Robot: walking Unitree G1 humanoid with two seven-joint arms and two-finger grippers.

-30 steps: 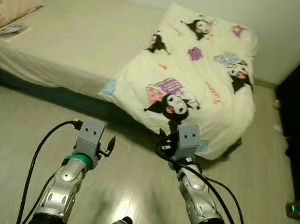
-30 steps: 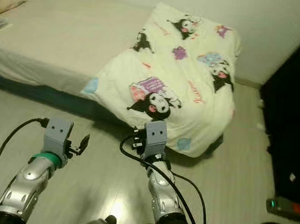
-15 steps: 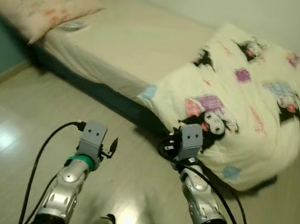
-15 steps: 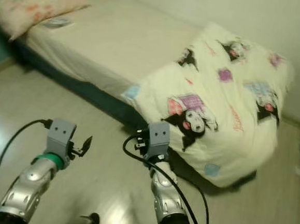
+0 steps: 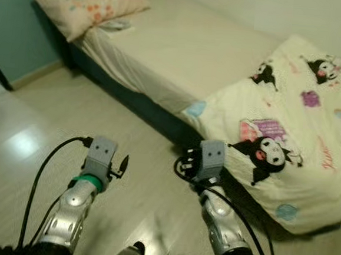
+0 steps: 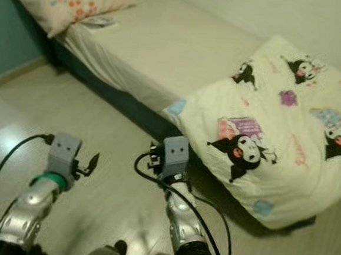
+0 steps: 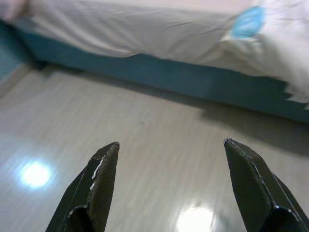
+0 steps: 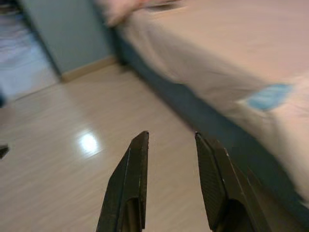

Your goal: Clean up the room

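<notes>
The camera has swung left since a second ago, bringing the pillow and blue wall into view; nothing on the bed has shifted. The cartoon-print duvet hangs over the edge at the bed's foot, clear of the floor. Left gripper fingers are wide, right gripper fingers narrow, both empty. Better to face the duvet squarely before reaching. Its pink lettering is unreadable.

Quilt: cream, printed with black-and-pink cartoon figures, purple and blue motifs; found bunched at the foot end of the bed, one edge hung over the side towards the floor. Pillow: peach, floral-spotted; laid at the head end. Small flat item: placed just beside the pillow; kind could not be determined.
</notes>
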